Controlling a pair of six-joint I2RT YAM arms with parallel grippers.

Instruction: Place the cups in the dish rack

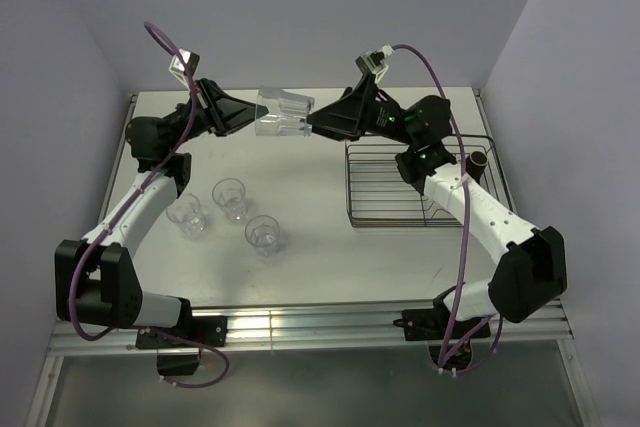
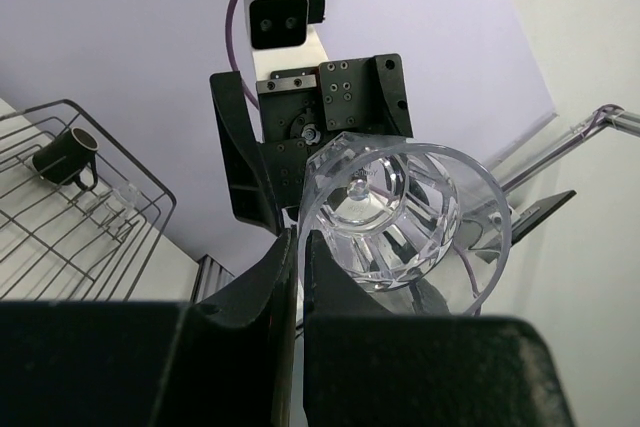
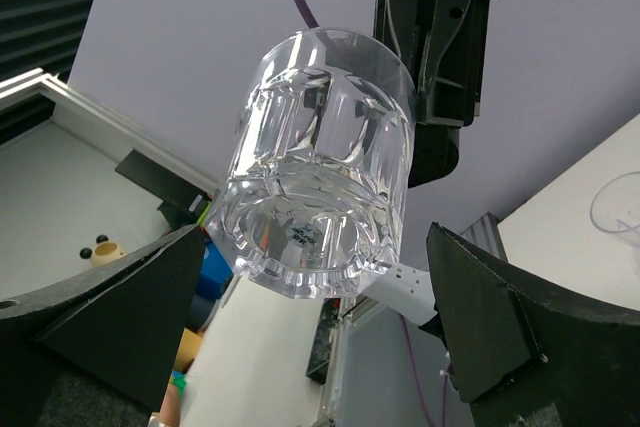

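**Top view.** The left fingers [image 1: 238,113] are pinched onto the rim end of a clear tumbler [image 1: 283,114]. It is held on its side in the air above the far part of the surface [image 1: 330,257]. The right fingers [image 1: 325,124] are spread, with their tips at the tumbler's base end. Three more tumblers [image 1: 230,197] stand upright on the matt white surface near the left arm. The dish rack [image 1: 400,187] lies flat at the right. It is a low rectangle of thin dark wire with parallel bars. A dark mug [image 1: 478,160] sits in its right end. Plain lilac walls [image 1: 300,7] close in the back and both sides.

**Left wrist view.** The black left fingers are almost together, clamping the thin glass wall at the tumbler's rim. The open mouth faces the camera, showing faceted sides and a thick moulded base. Behind the tumbler is the right arm's black wrist, topped by a white camera [image 2: 278,12]. The wire rack and the mug show at the left.

**Right wrist view.** The right fingers are black wedges set wide apart on either side of the tumbler's heavy base, gripping nothing. A clear gap shows beside the right-hand finger. The left-hand finger's tip is just beside the glass, and whether it touches cannot be told.
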